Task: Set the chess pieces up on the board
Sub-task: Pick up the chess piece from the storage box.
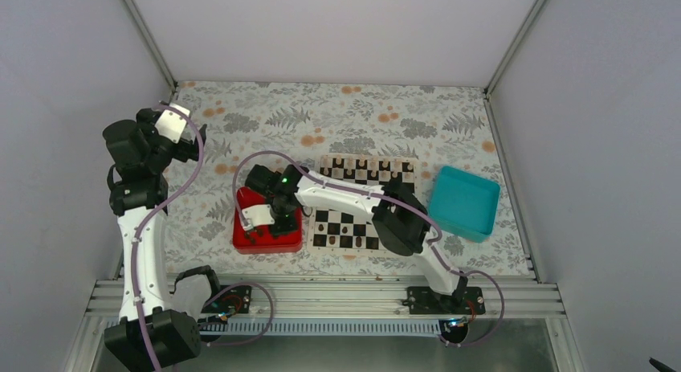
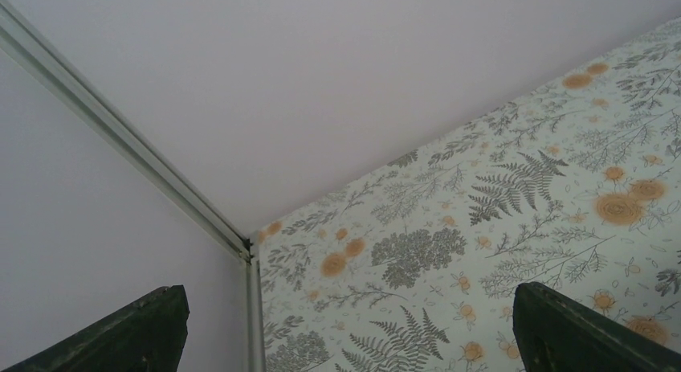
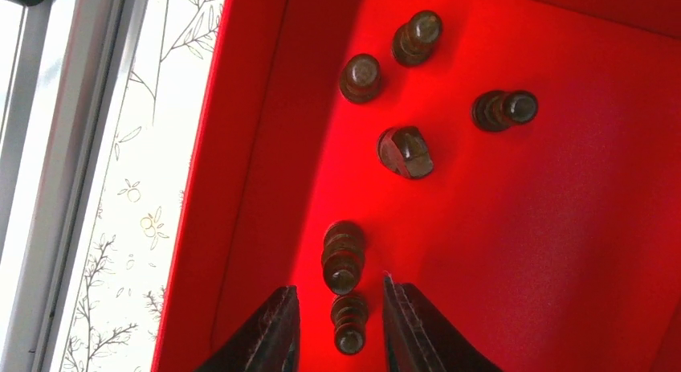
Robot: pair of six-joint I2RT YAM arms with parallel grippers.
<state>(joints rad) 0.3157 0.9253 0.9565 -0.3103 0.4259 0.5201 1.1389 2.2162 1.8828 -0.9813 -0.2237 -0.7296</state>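
Right gripper (image 3: 337, 285) fingers (image 3: 277, 332) fill the bottom of the wrist view, standing narrowly apart on either side of one small dark chess piece (image 3: 349, 324). That piece stands upright on the floor of the red tray (image 3: 241, 187). A strip of red shows on each side of it, so the jaws straddle it without clamping it. Just beyond the fingertips a second piece (image 3: 344, 255) stands in line with the first.

Farther into the tray are four more chess pieces (image 3: 405, 151), spread apart. All four stand upright.

From above, the red tray sits just left of the board (image 1: 361, 177), near the front of the table (image 1: 241, 123). A few dark pieces (image 1: 347, 242) stand on the board's near rows, and pale-topped pieces (image 1: 365, 165) line its far row. A teal tray (image 1: 464, 202) sits to the board's right.

The left gripper (image 2: 351, 296) is raised at the far left with its jaws spread wide and nothing between them.
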